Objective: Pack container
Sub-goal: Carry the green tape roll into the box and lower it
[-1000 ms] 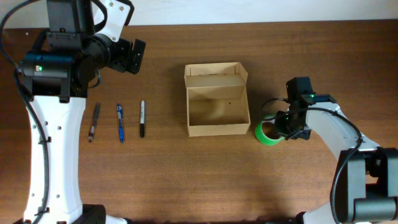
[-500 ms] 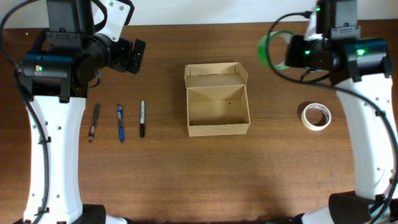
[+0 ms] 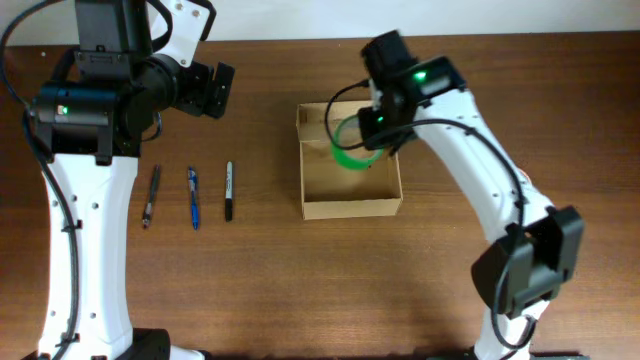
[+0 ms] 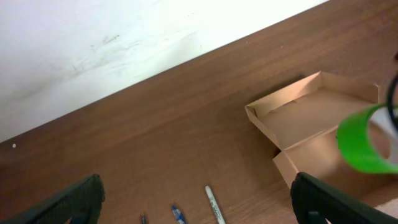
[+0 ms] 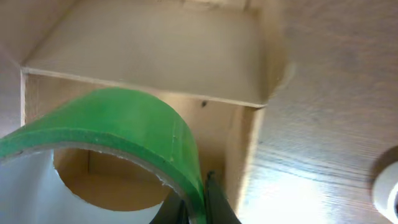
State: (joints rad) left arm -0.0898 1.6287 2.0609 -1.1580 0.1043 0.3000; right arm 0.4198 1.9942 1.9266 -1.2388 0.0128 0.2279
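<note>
I've swung right claw (image 3: 374,132), pinching green tape roll (image 3: 349,150), from right of box (image 3: 352,208) to above it. Early drop may snag box wall. Left claw (image 3: 222,89) spread.

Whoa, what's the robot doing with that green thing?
It's packing a box. The right end effector is pinching a green tape roll and holds it over the open container, which looks empty inside. The left end effector is open and holds nothing, off to the side. Three pens lie in a row on the table beside the container, not yet packed.
</note>
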